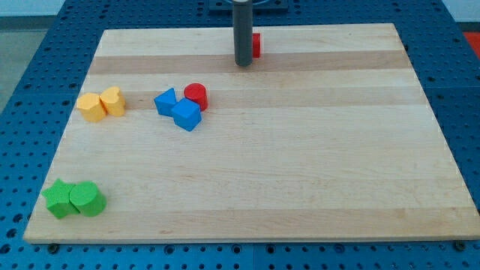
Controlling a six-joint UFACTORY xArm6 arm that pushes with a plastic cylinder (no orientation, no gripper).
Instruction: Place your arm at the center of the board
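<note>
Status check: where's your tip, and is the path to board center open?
My tip near the view's top edge, beside red block. Board center unreached. Nothing in between.

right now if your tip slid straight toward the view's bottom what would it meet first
Nothing, as far as I can tell: from my tip the bare board runs to its edge. The blue cube sits well left of that line.

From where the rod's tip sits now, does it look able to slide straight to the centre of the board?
Probably yes. My tip is near the view's top edge, beside a red block. The bare wood towards the centre of the board holds nothing; the blue cube and red cylinder lie off to the view's left.
</note>
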